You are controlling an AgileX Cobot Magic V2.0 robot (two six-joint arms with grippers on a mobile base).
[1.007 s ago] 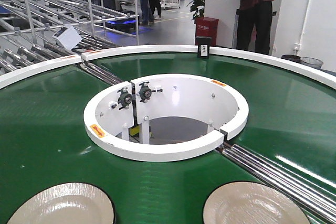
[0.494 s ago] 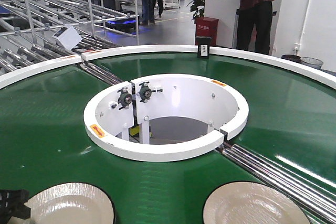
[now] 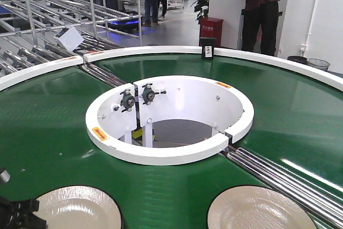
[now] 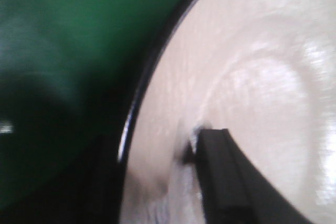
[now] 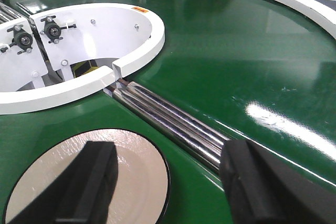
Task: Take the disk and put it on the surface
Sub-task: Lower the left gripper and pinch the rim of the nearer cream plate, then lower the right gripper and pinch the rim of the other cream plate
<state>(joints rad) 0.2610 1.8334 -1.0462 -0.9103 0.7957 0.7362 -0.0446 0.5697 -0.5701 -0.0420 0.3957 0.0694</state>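
left disk (image 3: 80,210), right disk (image 3: 260,210): cut by bottom edge | left end effector (image 3: 16,214): mostly off-frame | left wrist view: blurred

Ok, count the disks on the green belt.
2. The left disk lies near-left on the belt, the right disk near-right. More may lie out of view.

Bright overhead light | glare patch on green belt (image 5: 265,115) | my left wrist view blurred, disk (image 4: 252,66) washed out, lower-left dark

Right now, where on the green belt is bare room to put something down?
Bare green belt lies between the left plate and the right plate, and widely between the steel rollers and the outer white rim. Crowded: the left plate's edge, at the left gripper.
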